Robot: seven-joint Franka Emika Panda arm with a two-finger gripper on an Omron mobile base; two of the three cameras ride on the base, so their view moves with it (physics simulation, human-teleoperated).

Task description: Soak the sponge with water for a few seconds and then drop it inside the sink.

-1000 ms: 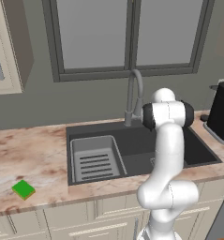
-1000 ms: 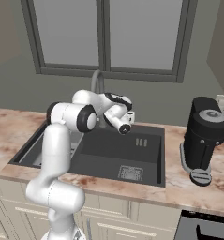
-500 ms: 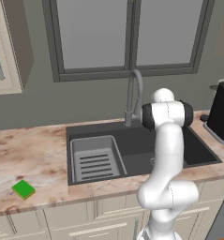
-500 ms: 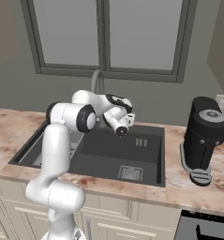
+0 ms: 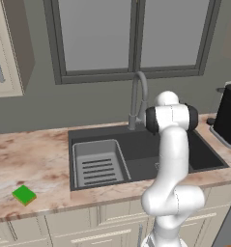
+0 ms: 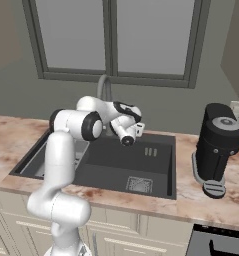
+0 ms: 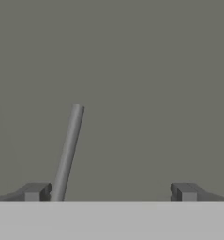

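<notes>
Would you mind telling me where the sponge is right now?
In the left base view the sponge lies flat on the marble counter, near its front edge, well left of the sink and its ribbed rack insert.

This is a home kitchen, rendered rather than filmed. A marbled beige-and-pink counter (image 5: 35,159) runs along a grey wall, with cream cabinet fronts (image 5: 88,231) below and a pale wall cabinet (image 5: 6,43) up at the left. Set into the counter is a dark-grey sink (image 6: 141,167) with a square drain grate and a tall curved faucet (image 5: 138,99) — a lighter ribbed rack insert (image 5: 97,164) sits in its left part. Behind it a grey-framed window (image 6: 111,40) (two panes, nothing visible through them). A black coffee machine (image 6: 216,147) stands to the right of the sink.
</notes>
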